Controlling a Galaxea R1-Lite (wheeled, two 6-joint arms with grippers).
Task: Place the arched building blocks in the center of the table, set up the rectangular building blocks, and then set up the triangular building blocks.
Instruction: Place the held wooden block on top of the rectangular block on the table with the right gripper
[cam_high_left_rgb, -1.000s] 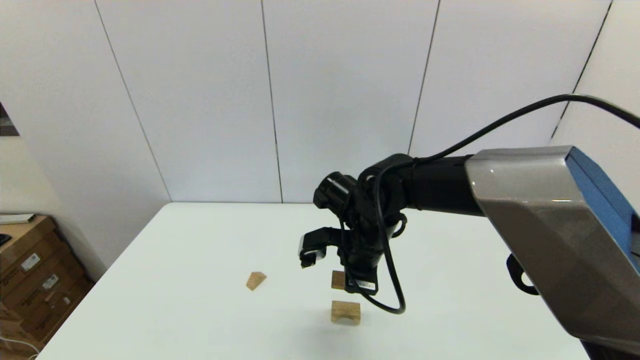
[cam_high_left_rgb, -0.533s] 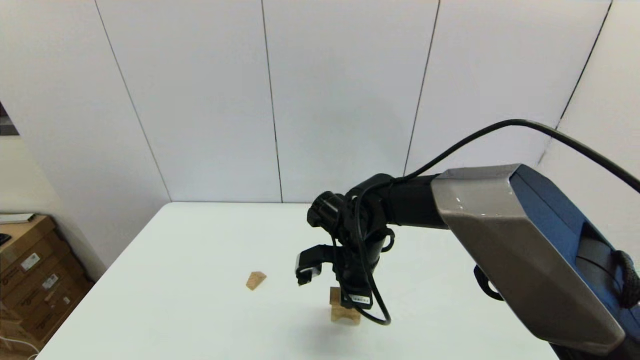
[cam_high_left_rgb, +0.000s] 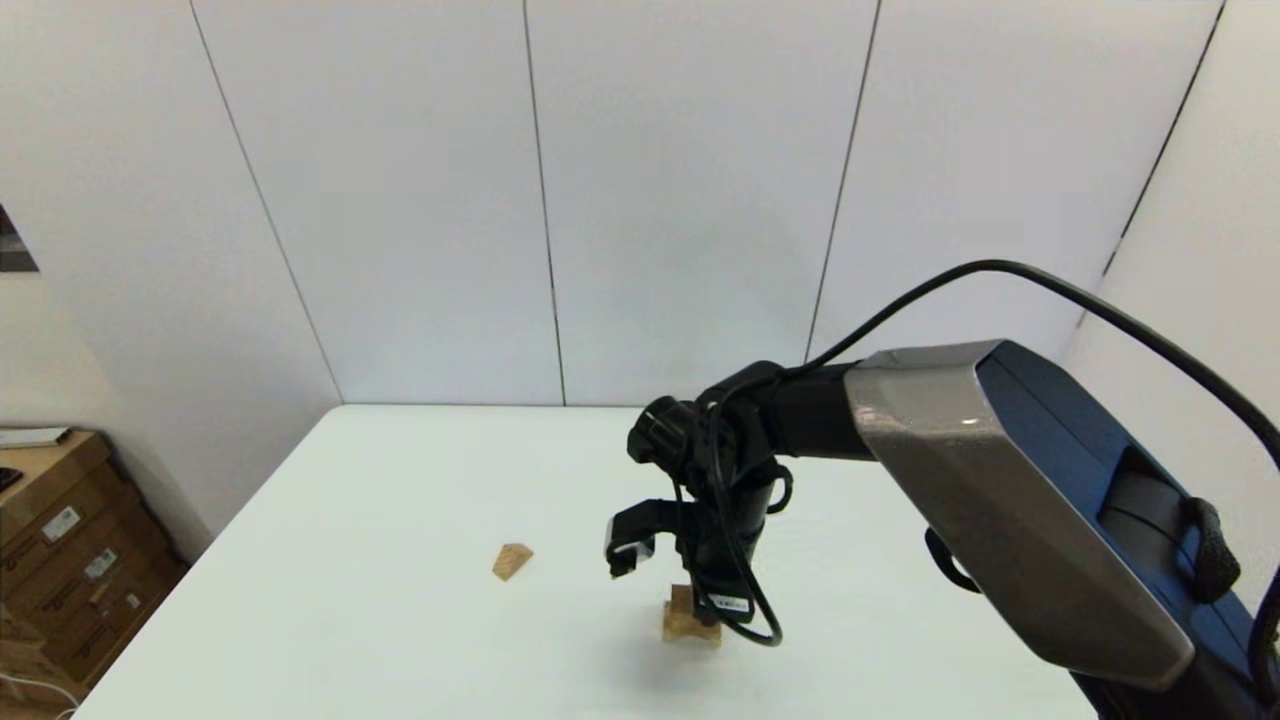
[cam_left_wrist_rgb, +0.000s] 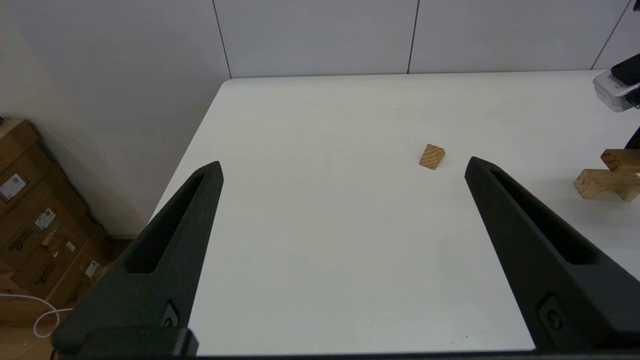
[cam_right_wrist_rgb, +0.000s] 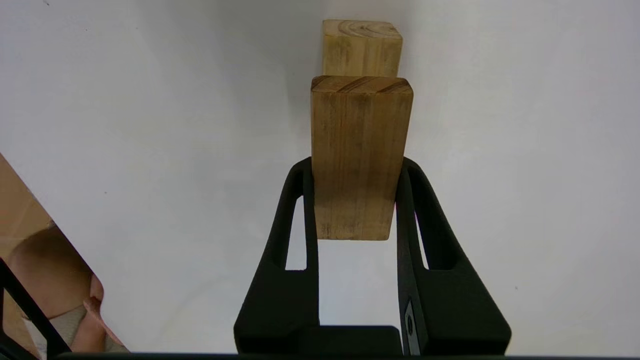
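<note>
While clamped on the rectangular block (cam_right_wrist_rgb: 359, 155), right gripper (cam_right_wrist_rgb: 356, 167) sits over the arched block (cam_high_left_rgb: 690, 625) mid-table (cam_high_left_rgb: 400, 620) | slab just above arch, contact unclear | triangular block (cam_left_wrist_rgb: 432, 156) lies apart | left gripper (cam_left_wrist_rgb: 345, 172) wide open, empty, at table edge

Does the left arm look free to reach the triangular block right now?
Probably yes. The left gripper is open and points toward the triangular block, with only bare table between. The right gripper, shut on the rectangular block, works off to the side.
</note>
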